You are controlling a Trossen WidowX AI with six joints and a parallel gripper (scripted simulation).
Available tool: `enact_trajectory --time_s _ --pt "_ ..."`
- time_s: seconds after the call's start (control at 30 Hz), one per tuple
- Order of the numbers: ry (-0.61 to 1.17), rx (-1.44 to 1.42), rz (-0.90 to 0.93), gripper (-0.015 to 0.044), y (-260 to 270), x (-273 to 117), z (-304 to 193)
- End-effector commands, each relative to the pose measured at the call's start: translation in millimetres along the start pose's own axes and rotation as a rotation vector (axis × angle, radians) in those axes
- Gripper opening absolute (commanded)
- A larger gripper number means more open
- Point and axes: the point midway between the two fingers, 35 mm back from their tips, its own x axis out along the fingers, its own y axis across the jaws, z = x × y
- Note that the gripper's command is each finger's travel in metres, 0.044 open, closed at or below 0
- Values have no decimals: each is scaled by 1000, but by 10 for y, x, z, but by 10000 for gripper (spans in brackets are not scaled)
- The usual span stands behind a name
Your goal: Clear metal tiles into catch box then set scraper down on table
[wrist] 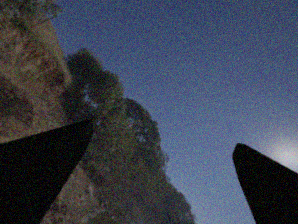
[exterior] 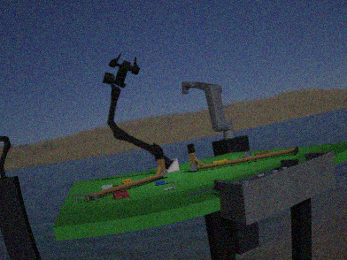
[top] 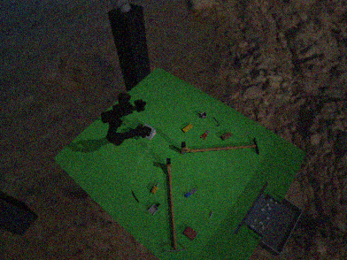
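Dim, grainy pics; any labels or writing too small to read. Hand [top: 132, 101] [exterior: 127, 57] [wrist: 162, 138] is up high, tips skyward, fingers wide apart w/ nothing btwn them; wrist cam gets sky and a rocky, bushy slope.

Scraper [top: 221, 149] [exterior: 248, 159], the one w/ the dark crossbar, lies on the green table [top: 111, 177] [exterior: 133, 217], well below the hand. Top view: approx 4 o'clock from hand, grip end toward 9, crossbar toward 3. 2nd tool [top: 172, 203] [exterior: 128, 186] is at approx 5 o'clock, grip end toward 12, head toward 6.

Grey tray [top: 283, 221] [exterior: 283, 190] is beyond the scraper, btwn 4 & 5 o'clock from hand, small pale bits in it. Red block [top: 190, 233] [exterior: 120, 195] sits near the 2nd tool's head; yellow block [top: 188, 127] is at 10 from the scraper's mid.
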Motion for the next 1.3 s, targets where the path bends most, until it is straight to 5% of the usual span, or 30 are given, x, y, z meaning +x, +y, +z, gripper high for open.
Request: enact_trajectory --time_s 0.0,1.27 --pt "-13 -70 -88 440 -335 -98 -59" --pt "242 -700 -732 440 -2430 -1508 -722"
